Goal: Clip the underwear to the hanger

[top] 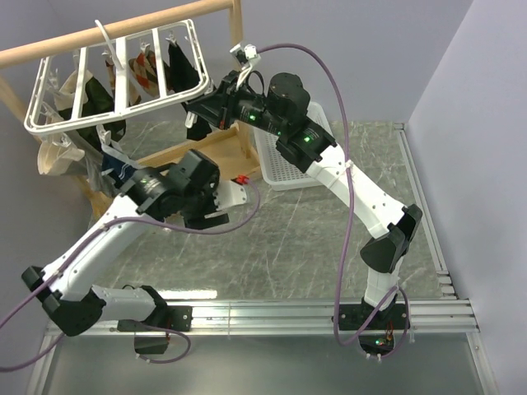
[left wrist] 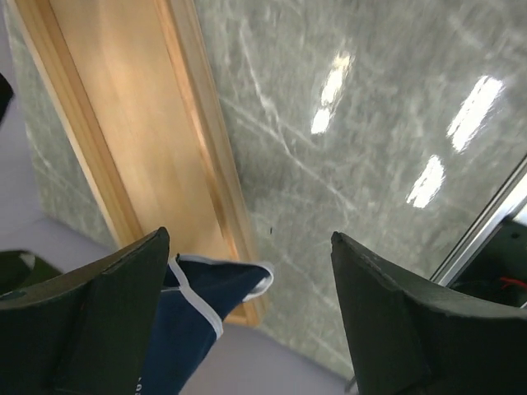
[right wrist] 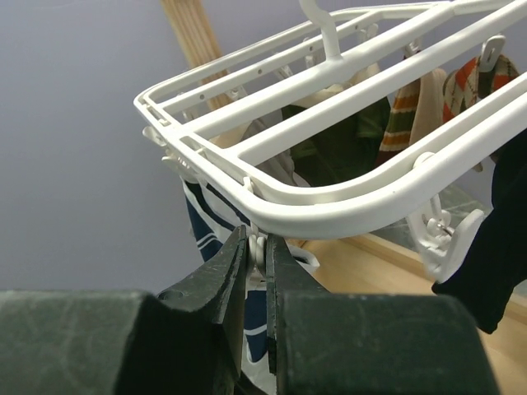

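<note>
Under the white grid hanger (right wrist: 346,202), navy underwear (left wrist: 202,309), thin white trim

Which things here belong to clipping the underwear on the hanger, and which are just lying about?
Job: underwear, hanger, clip pinched by right gripper.
Lying about: white basket, black garment, beige cloth.

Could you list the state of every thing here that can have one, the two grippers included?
Hanger: hung on the rail.
Left gripper: open, holding nothing.
Right gripper: shut on a clip under the hanger's rim.
Underwear: hanging loose beside the left gripper, not gripped.
Other clothes: hanging under the hanger.
</note>
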`<state>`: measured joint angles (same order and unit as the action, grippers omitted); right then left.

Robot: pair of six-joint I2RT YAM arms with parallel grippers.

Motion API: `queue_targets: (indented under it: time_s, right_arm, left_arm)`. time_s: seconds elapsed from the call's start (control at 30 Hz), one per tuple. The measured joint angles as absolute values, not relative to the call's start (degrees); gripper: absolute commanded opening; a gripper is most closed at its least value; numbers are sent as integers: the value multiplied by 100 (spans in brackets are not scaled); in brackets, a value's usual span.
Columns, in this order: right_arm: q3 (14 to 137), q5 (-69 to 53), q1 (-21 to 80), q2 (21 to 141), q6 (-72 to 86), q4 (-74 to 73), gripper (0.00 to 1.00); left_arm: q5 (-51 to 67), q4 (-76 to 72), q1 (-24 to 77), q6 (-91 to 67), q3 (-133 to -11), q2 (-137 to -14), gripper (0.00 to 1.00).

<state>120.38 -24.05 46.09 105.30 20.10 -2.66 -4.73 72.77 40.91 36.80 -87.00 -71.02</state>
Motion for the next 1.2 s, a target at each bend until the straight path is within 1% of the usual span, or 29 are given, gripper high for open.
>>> queue_targets:
  time_s: [0.03,0.07,0.23,0.33,0.47,0.67,0.83,1.2]
  right_arm:
    - [12046,-2383,4609,10530,2014,-266,0]
    - [12055,-2359,4609,10530,2016,-266,0]
    - [12081,-2298,4613,10530,2016,-266,0]
    - [12081,-2235,4624,10530,2012,-279,0]
    - [12084,-2123,4672,10525,2008,-327,0]
    - [12079,-1992,4768,10503,1966,-403,0]
    - [12066,-1927,4818,10442,1962,-443,0]
    - [12029,-1664,5015,10285,1791,-567,0]
  left_arm:
    - [-696,7275,4222,3627,-8624,-7166,89]
    - [-893,7279,4300,3577,-8569,-7251,89]
    - [-1918,7306,4357,3319,-8460,-7990,89]
    - [-2252,7345,4309,3190,-8482,-8399,89]
    - [-2502,7463,4016,3085,-8764,-8871,89]
    - [-2790,7575,3194,3083,-9456,-9400,90]
    - [-2971,7609,2856,3179,-9511,-9456,90]
    - [-3262,7634,2482,3345,-9537,-9459,91]
